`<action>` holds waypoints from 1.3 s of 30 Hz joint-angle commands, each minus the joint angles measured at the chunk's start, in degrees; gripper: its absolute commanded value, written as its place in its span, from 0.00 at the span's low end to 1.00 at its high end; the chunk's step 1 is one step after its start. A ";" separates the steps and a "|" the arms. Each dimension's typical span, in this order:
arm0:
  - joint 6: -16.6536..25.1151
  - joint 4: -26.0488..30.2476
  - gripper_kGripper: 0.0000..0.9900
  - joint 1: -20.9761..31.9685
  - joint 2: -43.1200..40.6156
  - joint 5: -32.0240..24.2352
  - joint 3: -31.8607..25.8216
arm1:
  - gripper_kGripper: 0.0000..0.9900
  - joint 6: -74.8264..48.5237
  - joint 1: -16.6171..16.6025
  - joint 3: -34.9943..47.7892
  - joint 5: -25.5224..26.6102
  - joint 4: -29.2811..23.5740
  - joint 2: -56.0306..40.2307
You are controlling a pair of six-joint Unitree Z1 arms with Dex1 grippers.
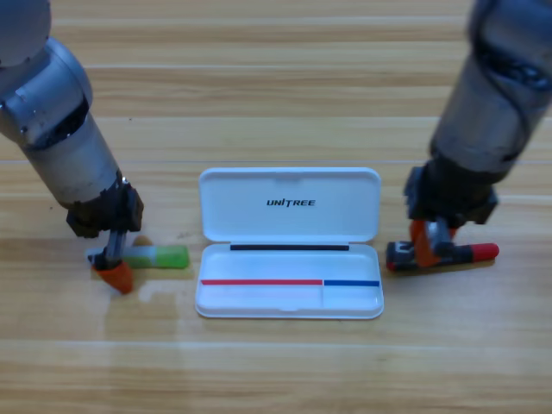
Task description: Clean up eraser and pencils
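Wooden planks of the table [276,86] run left to right under the single high view, with an open white case [290,243] at its centre, lid folded back toward 12 o'clock.

From the 10 o'clock corner the left arm slants down and inward. Its left gripper [118,266] points at the table at the case's 9 o'clock, its orange tip touching the pale end of the light green pencil [157,256]; whether it pinches that end I cannot tell.

From the 1 o'clock corner the right arm drops steeply. The right gripper [429,244] stands over the black red-ended pencil [470,254], which lies flat at the case's 3 o'clock; its orange jaws hold a small black block well above the barrel.
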 commanded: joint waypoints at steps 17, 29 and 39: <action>2.24 2.36 0.00 0.56 4.47 -0.67 -1.56 | 0.00 0.66 4.67 -13.60 0.54 5.87 16.60; 0.66 9.30 0.00 0.30 -2.65 2.58 -4.72 | 0.37 1.89 4.67 -13.86 0.98 5.87 17.39; -0.57 12.55 0.00 -0.40 -5.46 3.55 -6.13 | 0.88 4.09 4.67 -12.54 1.77 5.87 13.61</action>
